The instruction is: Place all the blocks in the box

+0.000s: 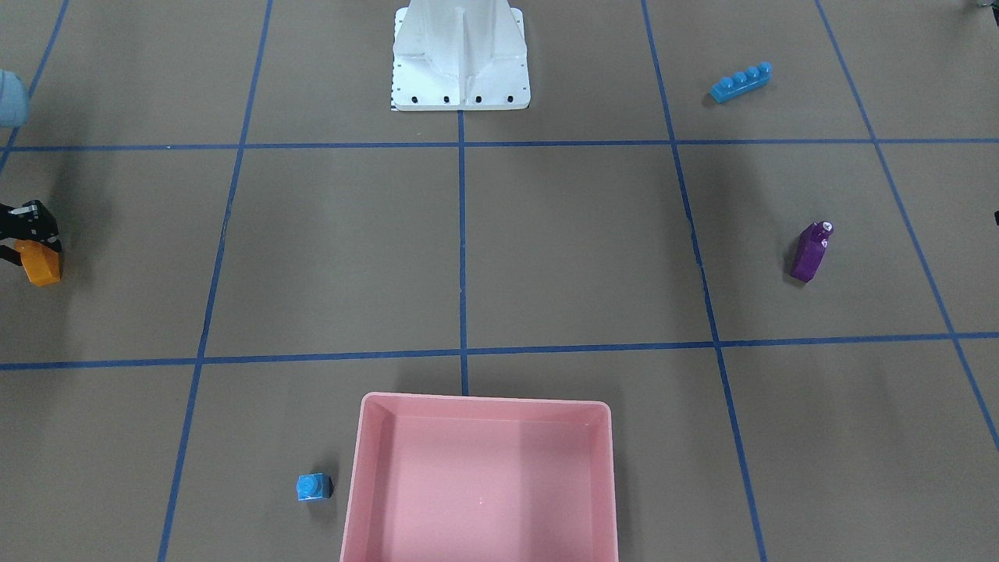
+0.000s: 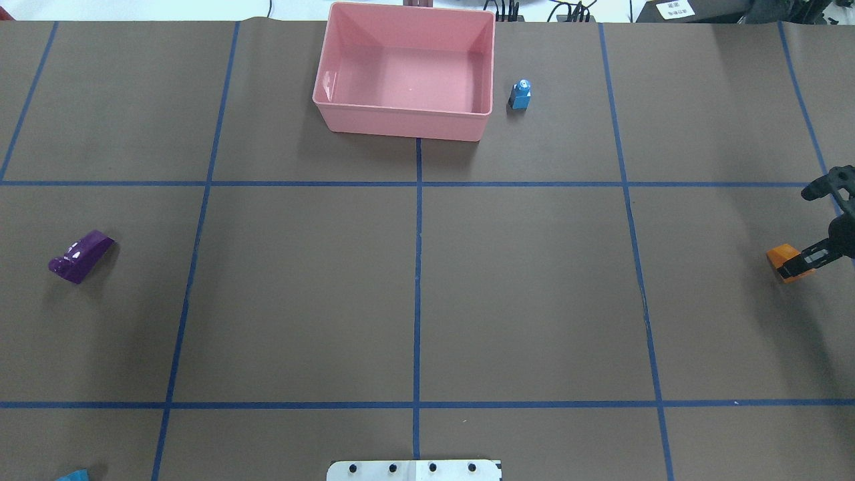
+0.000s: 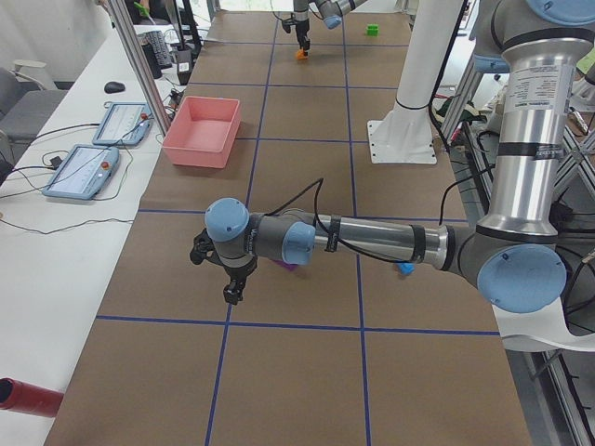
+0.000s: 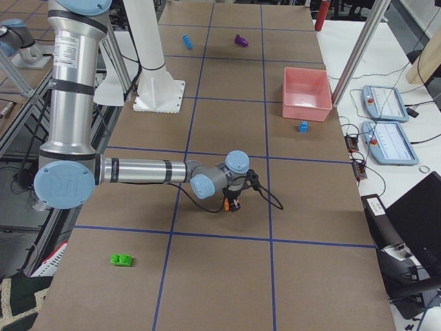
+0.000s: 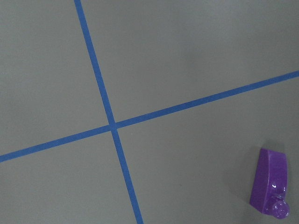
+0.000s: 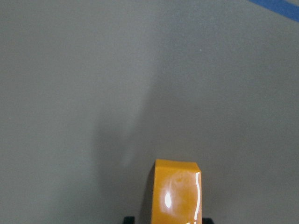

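My right gripper (image 2: 796, 263) is closing on the orange sloped block (image 2: 780, 256) near the table's right edge. The block fills the bottom of the right wrist view (image 6: 176, 191). The pink box (image 2: 401, 123) stands empty at the far middle, with the small blue cube (image 2: 520, 95) just to its right. The purple sloped block (image 2: 80, 256) lies at the left and shows in the left wrist view (image 5: 271, 186). The long blue bar (image 1: 741, 82) lies near the robot's left. The green block (image 4: 122, 260) lies beyond the right arm. My left gripper (image 3: 214, 275) hovers near the purple block; I cannot tell whether it is open.
The white metal base (image 1: 460, 62) stands at the robot's side, in the middle. Blue tape lines grid the brown table. Two tablets (image 3: 93, 158) lie on the bench beyond the box. A red cylinder (image 3: 28, 395) lies off the table's left end.
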Action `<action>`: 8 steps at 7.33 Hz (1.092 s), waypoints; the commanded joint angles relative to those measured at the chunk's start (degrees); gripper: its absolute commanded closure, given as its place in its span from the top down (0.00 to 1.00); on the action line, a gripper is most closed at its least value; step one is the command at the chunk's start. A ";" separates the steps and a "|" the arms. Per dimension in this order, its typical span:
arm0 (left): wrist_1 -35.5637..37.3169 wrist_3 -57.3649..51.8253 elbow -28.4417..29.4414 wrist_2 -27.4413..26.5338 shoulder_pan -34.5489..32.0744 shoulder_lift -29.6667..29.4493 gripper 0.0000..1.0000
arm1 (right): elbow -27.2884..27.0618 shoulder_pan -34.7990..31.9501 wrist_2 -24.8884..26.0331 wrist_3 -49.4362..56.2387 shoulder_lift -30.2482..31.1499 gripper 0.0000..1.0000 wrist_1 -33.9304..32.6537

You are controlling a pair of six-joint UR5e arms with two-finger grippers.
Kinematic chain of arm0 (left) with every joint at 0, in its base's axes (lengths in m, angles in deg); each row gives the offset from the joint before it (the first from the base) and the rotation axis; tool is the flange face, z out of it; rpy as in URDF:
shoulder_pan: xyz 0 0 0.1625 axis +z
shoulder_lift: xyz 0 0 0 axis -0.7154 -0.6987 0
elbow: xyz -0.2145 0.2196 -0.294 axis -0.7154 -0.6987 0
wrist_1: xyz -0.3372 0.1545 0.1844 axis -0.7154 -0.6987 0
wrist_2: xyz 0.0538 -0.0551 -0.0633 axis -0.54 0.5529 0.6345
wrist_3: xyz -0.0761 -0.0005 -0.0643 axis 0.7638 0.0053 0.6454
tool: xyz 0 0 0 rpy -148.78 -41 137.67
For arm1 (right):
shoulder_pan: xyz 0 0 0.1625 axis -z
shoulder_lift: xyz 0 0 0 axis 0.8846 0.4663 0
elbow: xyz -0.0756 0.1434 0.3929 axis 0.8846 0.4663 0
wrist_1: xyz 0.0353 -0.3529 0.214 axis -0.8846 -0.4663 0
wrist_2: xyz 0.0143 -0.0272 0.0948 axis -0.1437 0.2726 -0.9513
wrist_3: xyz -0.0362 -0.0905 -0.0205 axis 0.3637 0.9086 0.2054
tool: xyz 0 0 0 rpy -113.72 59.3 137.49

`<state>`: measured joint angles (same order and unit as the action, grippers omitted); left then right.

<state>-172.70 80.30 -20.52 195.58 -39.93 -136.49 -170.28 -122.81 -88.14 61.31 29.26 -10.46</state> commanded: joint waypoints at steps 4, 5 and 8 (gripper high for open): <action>0.00 0.96 -0.04 -0.09 0.09 -0.96 1.00 | -1.18 -12.75 -11.61 0.11 -1.73 0.00 -0.75; -0.61 3.58 -0.91 -0.35 0.18 -1.66 1.00 | -1.35 -14.87 -12.78 0.03 -4.35 0.00 -1.97; -9.67 11.54 -7.38 -1.58 9.37 3.23 1.00 | -9.06 -15.68 -12.35 -4.42 -15.58 0.00 -22.02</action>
<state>-180.33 86.50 -23.92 194.28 -34.64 -135.71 -175.50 -138.22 -100.62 60.14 19.18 -22.83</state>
